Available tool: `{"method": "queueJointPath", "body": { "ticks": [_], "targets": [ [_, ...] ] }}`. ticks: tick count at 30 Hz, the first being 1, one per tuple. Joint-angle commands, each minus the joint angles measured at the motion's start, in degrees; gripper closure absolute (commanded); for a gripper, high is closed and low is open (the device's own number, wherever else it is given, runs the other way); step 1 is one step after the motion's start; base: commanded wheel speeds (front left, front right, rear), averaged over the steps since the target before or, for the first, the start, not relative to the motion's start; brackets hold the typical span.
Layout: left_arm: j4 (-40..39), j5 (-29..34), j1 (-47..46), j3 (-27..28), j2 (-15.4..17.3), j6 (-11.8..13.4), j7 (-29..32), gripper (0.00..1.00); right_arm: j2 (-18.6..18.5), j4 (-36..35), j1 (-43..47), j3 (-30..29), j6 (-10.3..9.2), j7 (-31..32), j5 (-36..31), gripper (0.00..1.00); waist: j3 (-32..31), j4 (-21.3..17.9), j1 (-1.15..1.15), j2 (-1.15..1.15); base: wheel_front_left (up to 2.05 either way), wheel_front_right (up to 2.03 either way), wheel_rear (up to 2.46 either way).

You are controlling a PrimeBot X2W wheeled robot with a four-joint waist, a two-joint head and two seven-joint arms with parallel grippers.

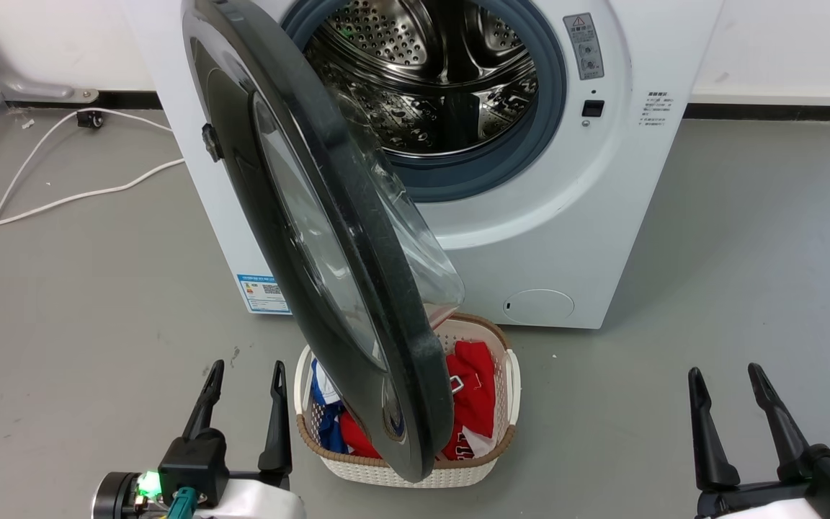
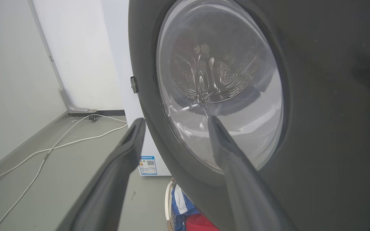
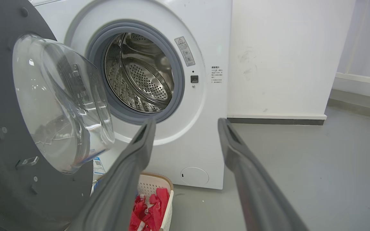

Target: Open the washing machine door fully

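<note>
Above the laundry basket, washing machine door hung part-open: rigid, hinged left, glossy rim probably slick; push near edge. Idle left tool and right tool spread, empty.

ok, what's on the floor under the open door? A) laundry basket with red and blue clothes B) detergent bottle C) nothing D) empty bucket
A: a white woven laundry basket holding red and blue clothes stands before the washing machine, partly behind the washing machine door.
</note>
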Motion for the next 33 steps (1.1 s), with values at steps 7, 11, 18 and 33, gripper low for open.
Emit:
{"method": "queueJointPath", "body": {
  "ticks": [7, 11, 18, 33],
  "targets": [
    [0.0, -0.7, 0.5, 0.3, 0.0, 0.4, -0.1, 0.00, 0.2, 0.6, 0.1, 0.1, -0.01, -0.1, 0.5, 0.00, 0.0, 0.0, 0.00, 0.00, 0.00, 0.00, 0.00],
    [-2.7, -1.1, 0.1, 0.7, 0.0, 0.3, -0.1, 1.00, 0.2, 0.7, 0.1, 0.2, -0.01, -0.1, 0.4, 0.00, 0.0, 0.0, 0.00, 0.00, 0.00, 0.00, 0.00],
    [-6.3, -0.3, -1.0, 2.5, 0.0, 0.3, -0.1, 1.00, 0.2, 0.6, 0.0, 0.1, -0.01, -0.1, 0.5, 0.00, 0.0, 0.3, 0.00, 0.00, 0.00, 0.00, 0.00],
    [-21.2, 2.1, -7.5, 0.3, 0.2, -1.4, -0.1, 1.00, 0.2, 0.2, 0.2, 0.5, -0.01, -0.1, 0.5, 0.00, 0.0, 0.6, 0.00, 0.00, 0.00, 0.00, 0.00]
  ]
}}
